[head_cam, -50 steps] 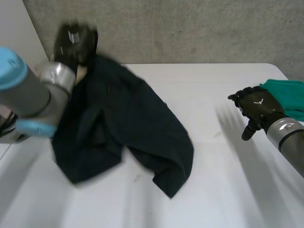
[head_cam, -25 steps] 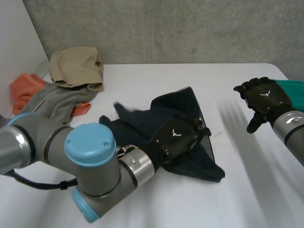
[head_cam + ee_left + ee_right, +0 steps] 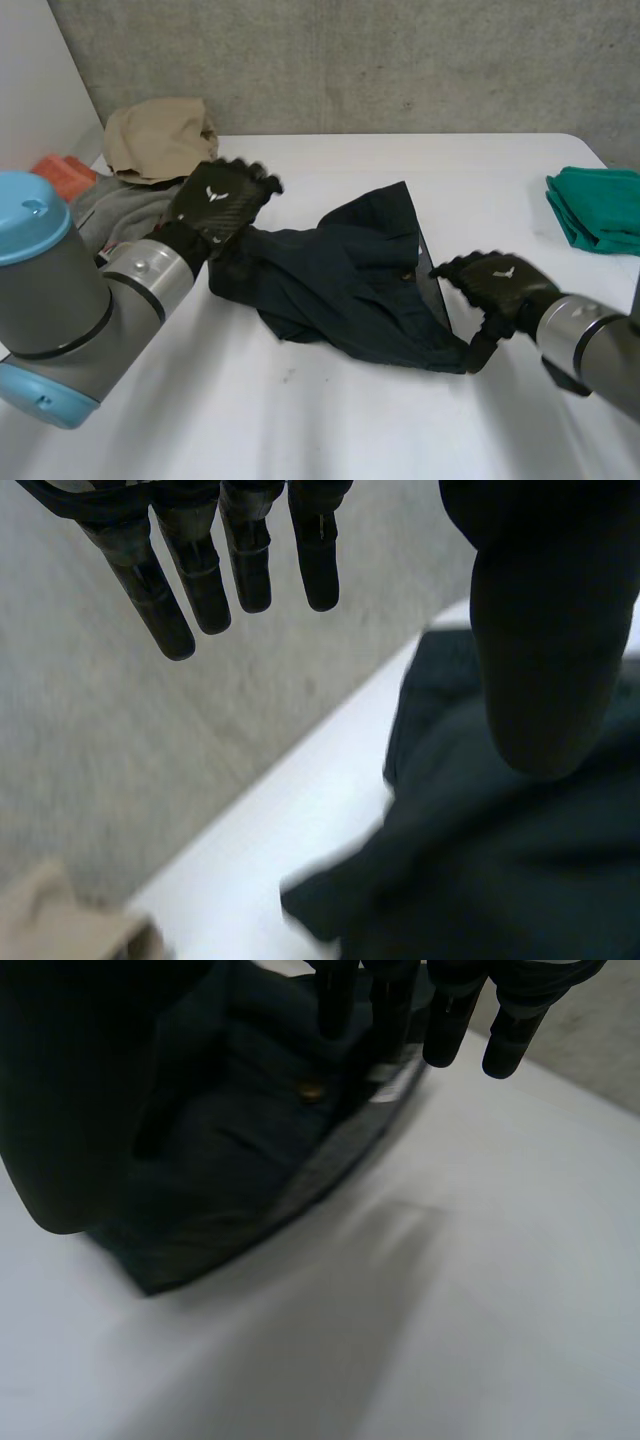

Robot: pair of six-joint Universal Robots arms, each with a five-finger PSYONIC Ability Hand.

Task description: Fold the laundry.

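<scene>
While it lies crumpled mid-frame on the white tabletop (image 3: 330,420), the one dark garment (image 3: 340,280) has two robot hands at it, one per side. The left robot hand (image 3: 222,200) sits at the garment's left end, left of center in the head view. In its own wrist view the fingers (image 3: 205,575) are straight and spread, well apart from the thumb, with nothing between them, so it's open.

The right robot hand (image 3: 497,283) is at the garment's right edge, lower right of center. Its fingers (image 3: 445,1020) point toward the cloth's edge and grip nothing, so it's open too.

Other laundry count: three pieces piled in the upper left, a tan cloth (image 3: 160,135), a grey cloth (image 3: 115,208) and an orange cloth (image 3: 62,172), plus one folded green cloth (image 3: 600,205) at the right edge. That's five pieces total.
</scene>
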